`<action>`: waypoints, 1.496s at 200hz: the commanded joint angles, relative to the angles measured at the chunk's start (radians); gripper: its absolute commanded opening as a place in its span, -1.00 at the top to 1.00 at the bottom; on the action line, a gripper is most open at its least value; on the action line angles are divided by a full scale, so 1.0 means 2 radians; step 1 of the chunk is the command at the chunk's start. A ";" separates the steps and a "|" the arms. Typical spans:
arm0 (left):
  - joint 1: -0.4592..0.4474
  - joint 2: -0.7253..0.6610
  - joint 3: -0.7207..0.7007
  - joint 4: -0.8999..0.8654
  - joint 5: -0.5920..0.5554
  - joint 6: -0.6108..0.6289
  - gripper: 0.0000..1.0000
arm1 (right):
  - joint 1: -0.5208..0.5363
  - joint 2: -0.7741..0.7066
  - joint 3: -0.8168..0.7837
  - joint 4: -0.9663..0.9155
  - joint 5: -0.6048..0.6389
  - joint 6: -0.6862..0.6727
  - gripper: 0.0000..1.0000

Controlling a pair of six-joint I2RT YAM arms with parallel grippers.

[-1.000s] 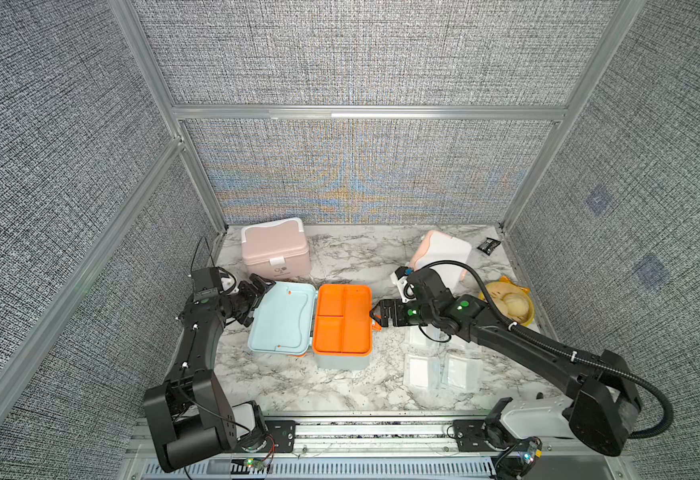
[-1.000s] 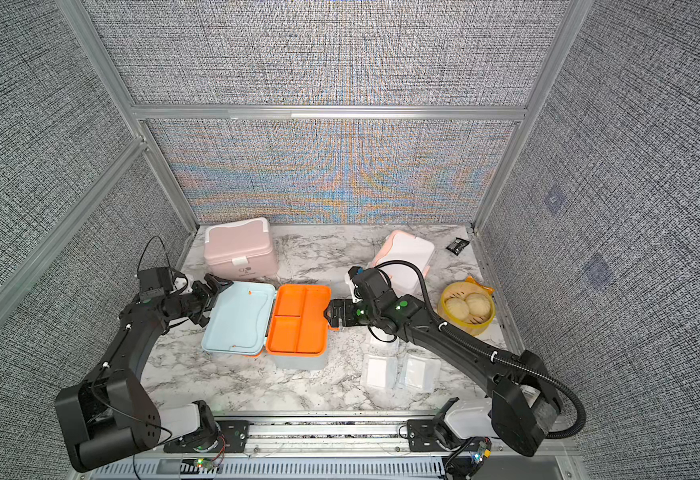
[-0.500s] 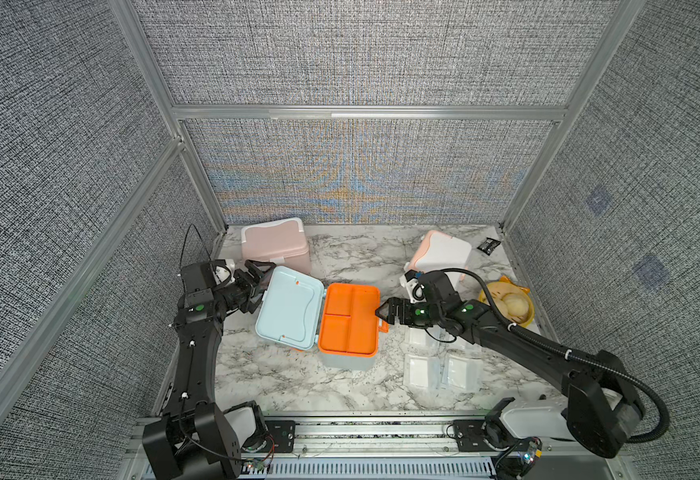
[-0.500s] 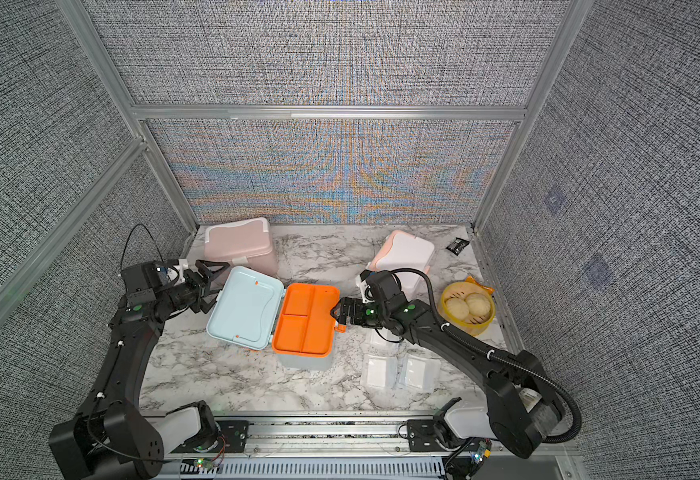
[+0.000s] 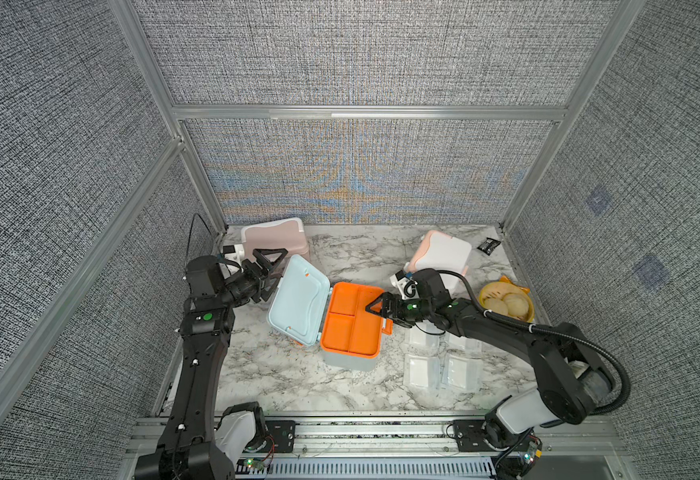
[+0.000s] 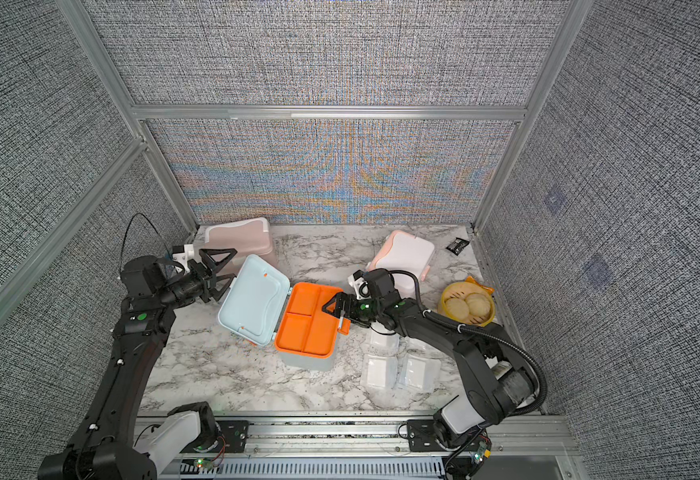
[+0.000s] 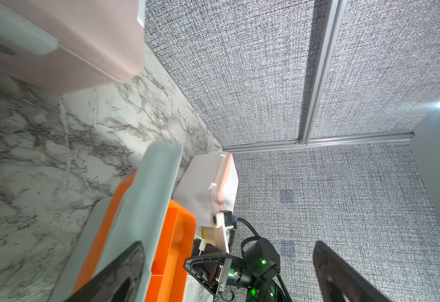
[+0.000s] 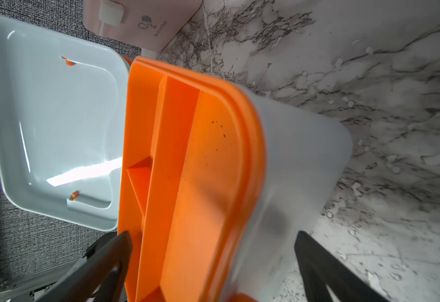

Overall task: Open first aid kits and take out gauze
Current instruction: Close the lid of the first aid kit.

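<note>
Here, pale blue kit lid-up, orange tray bare; both arms' fingers wide.

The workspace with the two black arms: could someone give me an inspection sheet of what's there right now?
Surface: white grey-veined marble tabletop.
Job's things: pale blue plastic box with orange inner tray, lid swung open, tray compartments empty; pink-and-white plastic box, shut; white-and-peach plastic box, tipped; clear packets of white gauze pads lying flat by the right arm.
Clutter: yellow round basket of buns; small black wrapper.
Pincers: left pincer open beside the lid; right pincer open over the tray's edge; neither holds anything.
Cables: black hose looping along the right arm.
Surroundings: grey woven wall panels in aluminium framing.
</note>
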 commanded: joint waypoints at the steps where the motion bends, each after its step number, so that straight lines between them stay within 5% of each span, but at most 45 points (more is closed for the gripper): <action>1: -0.016 -0.015 0.004 0.023 -0.020 -0.006 -0.99 | 0.000 0.018 0.000 0.076 -0.043 0.037 -0.98; 81: -0.046 -0.023 -0.010 0.048 -0.038 -0.026 -0.99 | 0.009 0.061 0.018 0.122 -0.063 0.067 -0.98; 174: -0.150 -0.019 -0.012 0.052 -0.103 -0.022 -0.99 | 0.034 0.089 0.055 0.125 -0.054 0.073 -0.98; 299: -0.262 0.057 0.000 0.015 -0.176 0.052 -0.99 | -0.002 -0.123 0.003 -0.124 0.113 -0.031 -0.98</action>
